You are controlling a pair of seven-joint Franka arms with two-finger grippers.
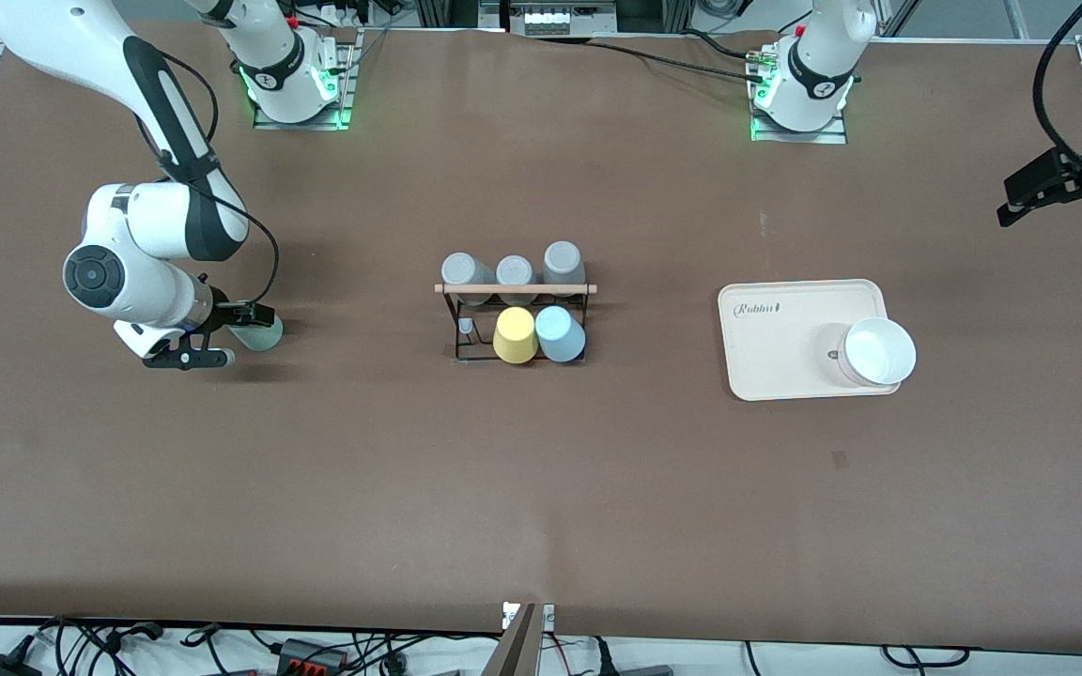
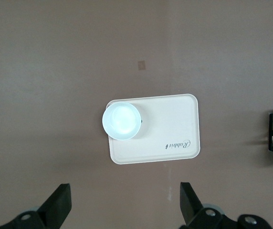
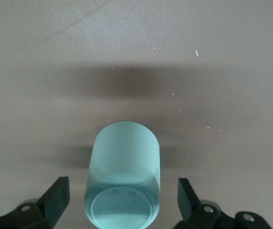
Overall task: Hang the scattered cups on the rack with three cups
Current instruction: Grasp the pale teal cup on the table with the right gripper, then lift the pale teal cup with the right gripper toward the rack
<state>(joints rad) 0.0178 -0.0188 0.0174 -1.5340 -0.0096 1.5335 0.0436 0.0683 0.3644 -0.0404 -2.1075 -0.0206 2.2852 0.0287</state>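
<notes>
Right gripper (image 3: 122, 200) fingers wide open around mint cup (image 3: 123, 183) – not touching, left gripper (image 2: 124, 202) waiting, fingers open.

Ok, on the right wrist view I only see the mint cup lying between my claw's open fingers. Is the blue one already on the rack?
Observer: Yes, the blue cup is on the rack, in the row nearer the front camera, beside a yellow cup.
Operator: Any peg free for the mint cup?
Observer: One grey peg is bare, beside the yellow cup, toward the right arm's end.
Operator: Where is the left claw?
Observer: The left claw waits open, raised at the left arm's end of the table.
</notes>
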